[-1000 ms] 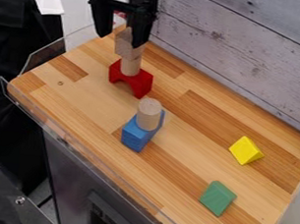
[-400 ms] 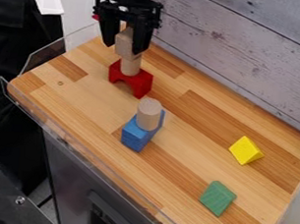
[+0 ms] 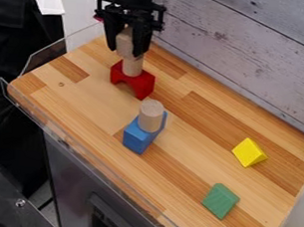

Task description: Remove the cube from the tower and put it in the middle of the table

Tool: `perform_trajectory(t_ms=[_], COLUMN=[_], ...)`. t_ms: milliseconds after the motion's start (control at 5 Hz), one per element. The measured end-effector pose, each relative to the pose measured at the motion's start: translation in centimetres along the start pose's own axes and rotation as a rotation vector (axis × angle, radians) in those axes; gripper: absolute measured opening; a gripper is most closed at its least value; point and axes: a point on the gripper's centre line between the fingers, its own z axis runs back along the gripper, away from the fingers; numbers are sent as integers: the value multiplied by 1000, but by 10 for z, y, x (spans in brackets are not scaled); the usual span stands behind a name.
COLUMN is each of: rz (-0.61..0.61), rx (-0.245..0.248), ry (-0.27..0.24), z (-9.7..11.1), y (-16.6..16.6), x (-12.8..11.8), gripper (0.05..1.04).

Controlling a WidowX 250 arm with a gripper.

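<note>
Well, toward the surface (image 3: 83, 94)'s 11 o'clock, the gripper (image 3: 124, 52) hangs, fingers apart; the red arch (image 3: 143, 83) bears an upright cylinder (image 3: 132, 67), topped by the cube (image 3: 124, 44) between those fingers, longer visible axis roughly 12-to-6 o'clock.

A wooden table (image 3: 75, 99) of light and darker strips. Directly on it: a red arch block (image 3: 143, 86) toward the upper left, a blue block (image 3: 137, 138) near the middle, a yellow triangular block (image 3: 249, 153) at right, a green block (image 3: 220, 200) at lower right.
</note>
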Motion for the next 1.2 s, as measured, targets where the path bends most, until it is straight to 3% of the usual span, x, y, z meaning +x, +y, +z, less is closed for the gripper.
perform_trajectory(t_ms=[400,600,1200], rz=[13,-10,-92], rx=[81,115,123], ry=[-68,-57,-51], z=[34,41,19], y=[-16,-33,-90], x=[-14,-20,-27], gripper=[574,574,574])
